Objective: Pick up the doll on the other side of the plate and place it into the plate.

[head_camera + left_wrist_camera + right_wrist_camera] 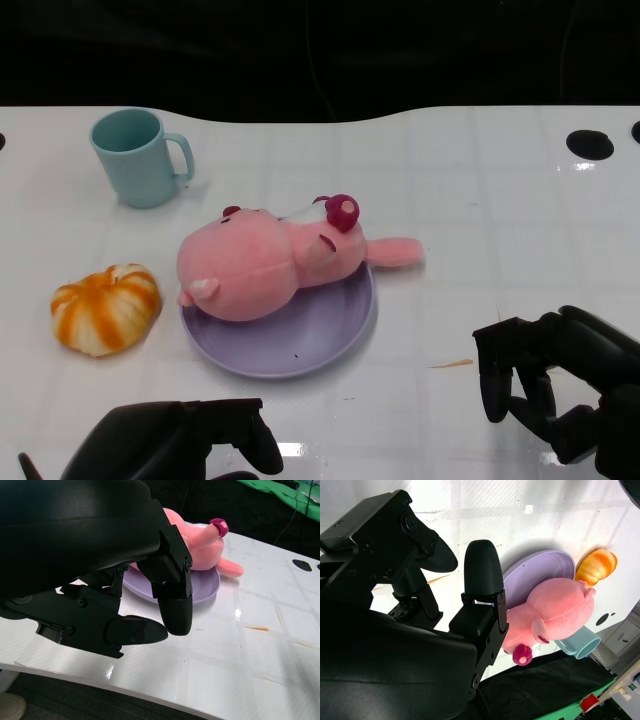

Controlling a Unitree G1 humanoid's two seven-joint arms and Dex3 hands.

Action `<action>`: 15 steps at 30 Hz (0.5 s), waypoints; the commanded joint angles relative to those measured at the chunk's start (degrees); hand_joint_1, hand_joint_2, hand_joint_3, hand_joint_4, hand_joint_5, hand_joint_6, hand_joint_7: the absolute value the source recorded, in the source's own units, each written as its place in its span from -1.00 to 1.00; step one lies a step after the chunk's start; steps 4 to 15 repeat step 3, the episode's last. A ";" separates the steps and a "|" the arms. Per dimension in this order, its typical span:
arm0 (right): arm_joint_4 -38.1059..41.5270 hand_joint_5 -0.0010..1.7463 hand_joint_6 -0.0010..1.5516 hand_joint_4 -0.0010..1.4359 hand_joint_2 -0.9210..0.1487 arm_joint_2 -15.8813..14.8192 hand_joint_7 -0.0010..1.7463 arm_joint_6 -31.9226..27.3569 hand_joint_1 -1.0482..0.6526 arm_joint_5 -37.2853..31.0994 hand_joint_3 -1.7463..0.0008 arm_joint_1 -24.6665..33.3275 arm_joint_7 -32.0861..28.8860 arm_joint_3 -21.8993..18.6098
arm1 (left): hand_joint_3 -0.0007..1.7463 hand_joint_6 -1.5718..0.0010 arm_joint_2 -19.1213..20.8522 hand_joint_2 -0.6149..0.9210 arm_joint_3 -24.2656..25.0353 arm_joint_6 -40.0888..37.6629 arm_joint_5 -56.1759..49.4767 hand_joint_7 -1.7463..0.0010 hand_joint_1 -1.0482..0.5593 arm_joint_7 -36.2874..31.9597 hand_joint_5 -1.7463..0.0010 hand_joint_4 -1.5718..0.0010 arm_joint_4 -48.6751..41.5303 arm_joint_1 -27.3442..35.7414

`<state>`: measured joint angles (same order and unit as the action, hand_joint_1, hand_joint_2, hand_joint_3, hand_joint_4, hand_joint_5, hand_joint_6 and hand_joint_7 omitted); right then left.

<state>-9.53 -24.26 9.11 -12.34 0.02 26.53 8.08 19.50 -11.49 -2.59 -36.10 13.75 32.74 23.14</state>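
Pink and plush, the doll [270, 265] lies on its side across the lavender plate [300, 345], its round head toward the left and its body stretching to the right — one limb pokes past the plate's far right rim and hangs over the white table [480, 210]. A small magenta knob sits on top of the doll near its far edge. The plate rests flat on the table around the middle of the scene, and most of the doll's bulk covers its far and left portions, leaving the near right part bare.

Neither hand touches the doll or the plate. The right hand [560, 385] hangs over the table at the near right, well apart from the plate, its fingers curved downward and closed, holding nothing. The left hand [185, 440] sits at the near edge, just in front of the plate, also empty; the left wrist view shows its fingers closed with nothing between them.

To the left of the plate, an orange-and-white striped pumpkin-shaped toy [105, 308] rests on the table, just beside the plate but not touching it. Farther back on the left stands a teal mug [135, 157], upright, handle pointing right. A thin tan sliver [452, 364] lies on the table between the plate and the right hand.
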 commanded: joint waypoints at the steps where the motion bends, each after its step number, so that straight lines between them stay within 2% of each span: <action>1: -0.39 1.00 0.04 0.28 0.15 -1.01 0.76 -0.30 0.17 0.07 -0.62 -0.33 0.47 0.14 | -0.56 0.06 0.88 1.00 0.33 0.35 0.11 -0.04 -0.05 0.52 -0.83 0.21 0.06 -0.14; 15: -0.02 1.00 0.04 0.28 0.15 -0.99 0.76 0.01 0.17 0.15 -0.62 -0.40 0.41 0.08 | -0.54 0.08 0.94 1.00 0.34 0.67 0.15 -0.08 -0.06 0.30 -0.83 0.22 -0.28 -0.22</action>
